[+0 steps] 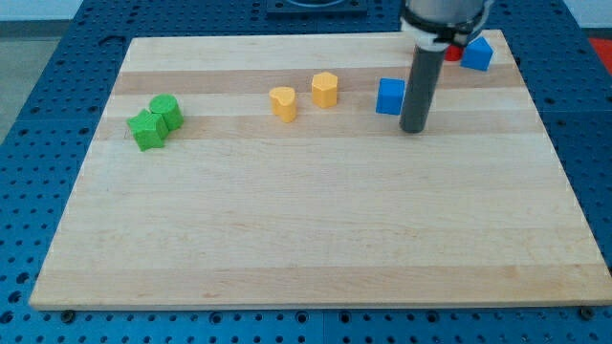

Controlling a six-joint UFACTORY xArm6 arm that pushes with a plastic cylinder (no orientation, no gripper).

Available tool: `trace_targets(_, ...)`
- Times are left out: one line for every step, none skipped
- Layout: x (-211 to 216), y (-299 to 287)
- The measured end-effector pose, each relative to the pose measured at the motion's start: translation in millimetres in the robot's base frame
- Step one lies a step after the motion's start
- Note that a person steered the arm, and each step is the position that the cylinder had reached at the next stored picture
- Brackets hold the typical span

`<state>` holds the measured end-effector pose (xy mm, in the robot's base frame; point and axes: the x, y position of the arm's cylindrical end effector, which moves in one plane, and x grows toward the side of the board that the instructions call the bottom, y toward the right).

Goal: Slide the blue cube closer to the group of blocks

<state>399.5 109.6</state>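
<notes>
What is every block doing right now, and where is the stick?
blue cube: flat on the board, just to the view's left of my tip.
my tip: down at the board, beside the blue cube; contact cannot be told.
second blue block: near the view's top right, alone.
red block: mostly hidden behind the rod.
two yellow blocks: side by side, apart.
two green blocks: touching, at the view's left.
</notes>
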Motion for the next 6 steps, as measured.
trace_targets(-9.0,-41.7)
trace_targets(-47.1,-32.8)
trace_targets(-67.2,2.0)
trace_targets(-74.1,17.2)
trace_targets(-66.7,-5.6)
trace_targets(-61.9,-55.7)
